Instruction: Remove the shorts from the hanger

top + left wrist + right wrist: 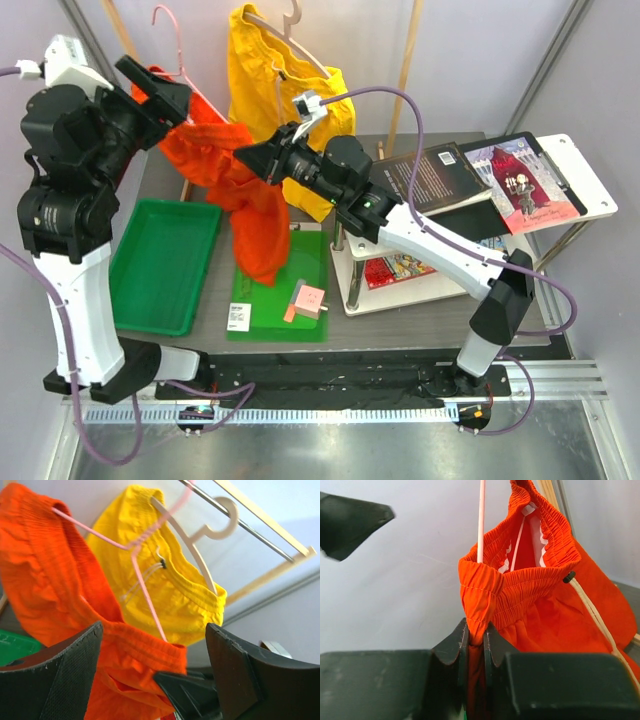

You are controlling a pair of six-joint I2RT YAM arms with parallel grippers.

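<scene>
The shorts are hanging as two pairs above the rear of the desk (400, 322): the orange-red pair (235, 205) on the pink hanger (143, 580), and the yellow pair (262, 90) on the cream hanger (192, 547), at 1 o'clock from the first. In the top view the orange-red pair is running its long axis from 11 o'clock, where the waistband is draping over the wire, to 5 o'clock, where the legs are dangling above the green mat (310, 255). The right claw (243, 158) (476, 635) is clamping a fold of the elastic waistband, jaws pressed together on the cloth, with the hanger wire rising at 12 o'clock from the pinch in the right wrist view. The left claw (175, 105) (155, 630) is standing with jaws apart at 10 o'clock from that pinch, gripping nothing. The waistband and the lower wire end are lying beyond its fingers, and contact cannot be confirmed. The right arm is therefore the one already engaging the cloth. As a judgement, the coming move is calling for the waistband to travel off the wire end toward 5 o'clock while the hanger is being steadied. The hanger may be lifting off the rail (250, 528) with the cloth. The desk is also carrying a green tray (165, 265) at 7 o'clock and a white rack (595, 200) with books (440, 180) at 3 o'clock. Pale walls are enclosing the cell.
</scene>
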